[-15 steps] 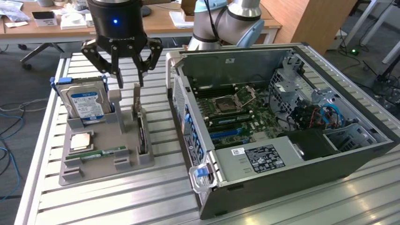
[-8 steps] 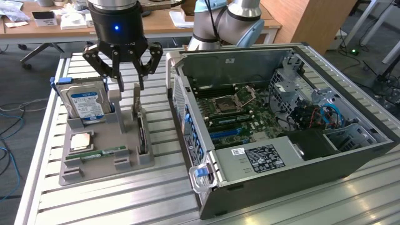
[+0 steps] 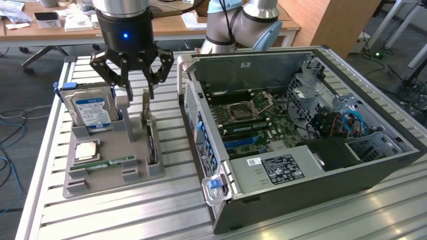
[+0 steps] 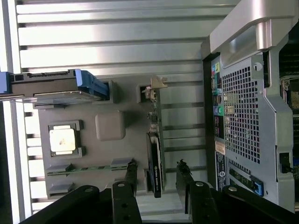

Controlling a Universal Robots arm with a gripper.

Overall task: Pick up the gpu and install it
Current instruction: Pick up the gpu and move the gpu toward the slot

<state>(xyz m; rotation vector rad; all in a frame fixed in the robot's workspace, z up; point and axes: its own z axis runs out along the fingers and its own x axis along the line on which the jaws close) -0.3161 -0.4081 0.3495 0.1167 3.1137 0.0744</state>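
Gripper (image 4: 156,164) open wide — over upright gpu (image 4: 153,144), gaps both sides.

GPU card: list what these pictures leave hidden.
- Exterior view: the thin dark circuit-board GPU card stands edge-on in the grey plastic holder, faces unseen; its top shows between the black fingers.
- Wrist view: its bottom connector edge is hidden inside the holder.
- Exterior view: slots on the green motherboard too small to tell apart.

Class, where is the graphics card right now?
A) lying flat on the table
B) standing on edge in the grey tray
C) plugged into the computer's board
B: the graphics card stands on edge in the grey tray, between the open fingers.
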